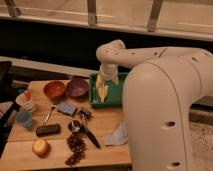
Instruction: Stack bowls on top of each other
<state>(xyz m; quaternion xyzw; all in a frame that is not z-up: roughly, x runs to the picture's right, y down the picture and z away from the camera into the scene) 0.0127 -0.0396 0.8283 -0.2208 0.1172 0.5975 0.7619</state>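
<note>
The hand (102, 94) is hanging low over the green tray (116, 93), pointing down, with nothing visibly in it; whether it is apart or together I cannot tell. The two bowls are sitting on the bench (102, 122) off to the side of the hand, toward the left of the view. The purple bowl (77, 87) is the closer one, just beyond the tray's edge. The orange-red bowl (54, 90) is lying past it, touching it or nearly so. Both are standing upright and neither is stacked yet, so the whole task is waiting to be done.

The main risk is coming from how tightly the bowls are sitting together. If the hand is reaching for the rim of the purple bowl on the far side, it is likely to be nudging the orange-red one and pushing it toward the white cup (25, 101) beyond. A pinch on a thin plastic rim is also a weak hold, so the bowl could be tipping or slipping during the lift.

The tray wall is standing between the hand and the bowls. A sideways move made too low would be catching that wall and dragging the tray.

Nearer the front of the bench, a blue sponge (66, 108) and a spoon (48, 116) are lying close below the bowls. A bowl dropped or knocked forward would be landing among them rather than settling cleanly.
</note>
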